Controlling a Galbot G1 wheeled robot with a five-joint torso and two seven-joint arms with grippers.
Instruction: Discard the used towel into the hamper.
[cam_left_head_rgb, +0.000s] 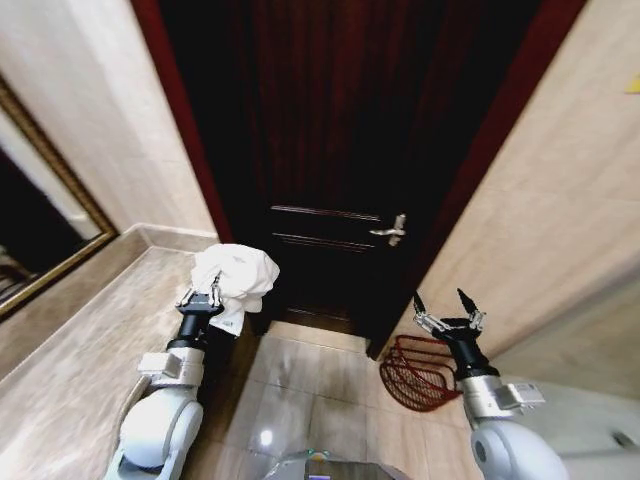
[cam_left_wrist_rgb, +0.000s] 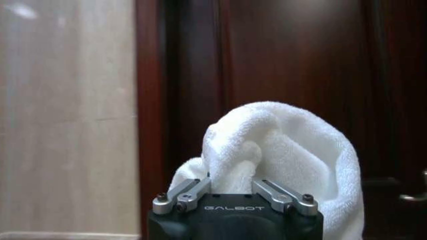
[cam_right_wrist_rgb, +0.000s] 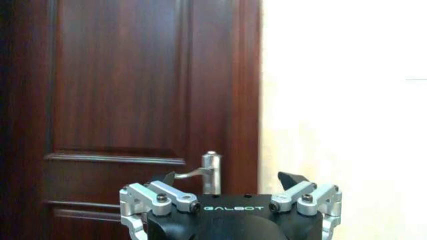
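A crumpled white towel is bunched in my left gripper, which is shut on it and held up in front of the dark door. In the left wrist view the towel bulges up out of the left gripper and hides the fingertips. The hamper, a reddish-brown open-weave wire basket, stands on the floor by the right wall, just left of my right arm. My right gripper is open above the hamper with nothing between its fingers, and in the right wrist view the right gripper faces the door.
A dark wooden door with a silver lever handle closes the passage ahead. Beige tiled walls run along both sides. A framed mirror hangs on the left wall. Glossy floor tiles lie between the arms.
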